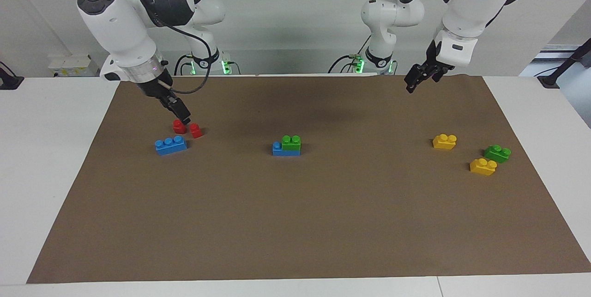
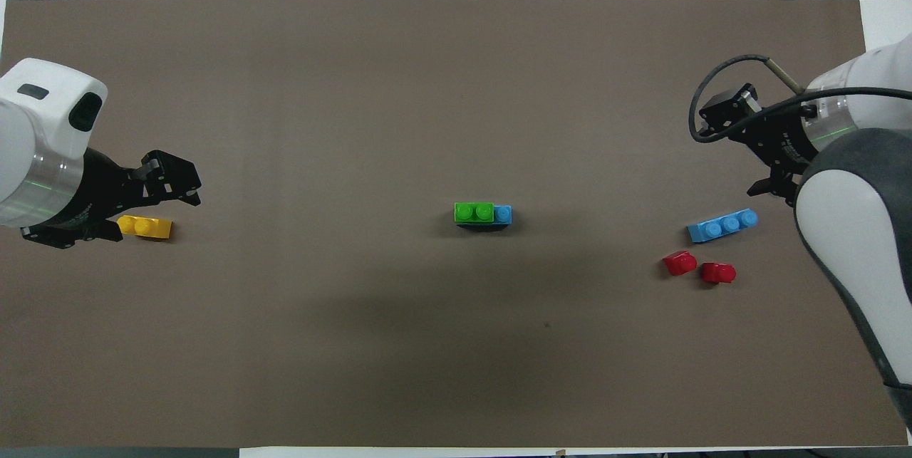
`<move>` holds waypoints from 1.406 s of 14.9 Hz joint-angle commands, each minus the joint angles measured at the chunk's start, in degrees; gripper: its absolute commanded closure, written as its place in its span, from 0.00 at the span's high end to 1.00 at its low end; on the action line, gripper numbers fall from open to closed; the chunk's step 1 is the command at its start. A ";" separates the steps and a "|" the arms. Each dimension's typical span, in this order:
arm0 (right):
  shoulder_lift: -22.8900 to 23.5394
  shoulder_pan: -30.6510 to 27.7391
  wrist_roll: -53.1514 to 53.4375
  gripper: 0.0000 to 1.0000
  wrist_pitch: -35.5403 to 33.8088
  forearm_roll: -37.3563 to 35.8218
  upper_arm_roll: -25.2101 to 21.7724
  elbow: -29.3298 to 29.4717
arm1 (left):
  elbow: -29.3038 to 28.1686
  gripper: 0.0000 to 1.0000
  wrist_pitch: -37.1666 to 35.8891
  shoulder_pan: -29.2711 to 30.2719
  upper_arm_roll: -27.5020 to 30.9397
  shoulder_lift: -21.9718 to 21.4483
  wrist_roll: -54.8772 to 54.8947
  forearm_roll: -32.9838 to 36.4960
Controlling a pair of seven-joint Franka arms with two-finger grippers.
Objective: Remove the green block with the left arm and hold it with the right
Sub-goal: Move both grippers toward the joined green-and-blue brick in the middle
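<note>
1. Green block sits on a blue brick, mid mat.
2. L gripper is up over the mat near yellow bricks; holds nothing, opening: fully open.
3. R gripper is up over the mat near red bricks; opening: fully open.

A white table carries a brown mat before a pale wall.

I see glossy smooth plastic green block on blue brick; matt brown paper-like mat; glossy white arm shells.
</note>
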 commanded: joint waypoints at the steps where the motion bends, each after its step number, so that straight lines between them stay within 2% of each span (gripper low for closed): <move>1: -0.53 1.98 9.05 1.00 4.19 2.32 0.07 -4.14 | -2.58 1.00 2.43 -0.66 0.60 -1.80 -2.54 -0.96; 5: -1.06 4.97 11.54 1.00 11.48 3.46 0.07 -10.81 | -6.26 1.00 3.48 -1.89 0.60 -3.81 -9.02 -1.23; 9: -0.27 6.29 22.76 1.00 15.35 10.30 0.16 -11.53 | -9.79 1.00 7.34 -4.17 0.52 -5.40 -21.23 -3.25; 13: 0.43 9.89 28.24 1.00 21.15 10.85 0.16 -14.69 | -10.84 1.00 13.05 -8.47 0.52 -5.31 -38.09 -4.39; 16: 0.35 10.33 28.85 1.00 21.69 11.11 0.16 -16.01 | -12.69 1.00 17.71 -10.76 0.52 -5.31 -50.67 -4.48; 21: 1.66 10.42 33.67 1.00 23.54 15.24 0.16 -17.42 | -15.59 1.00 24.30 -15.59 0.60 -3.73 -64.39 -5.62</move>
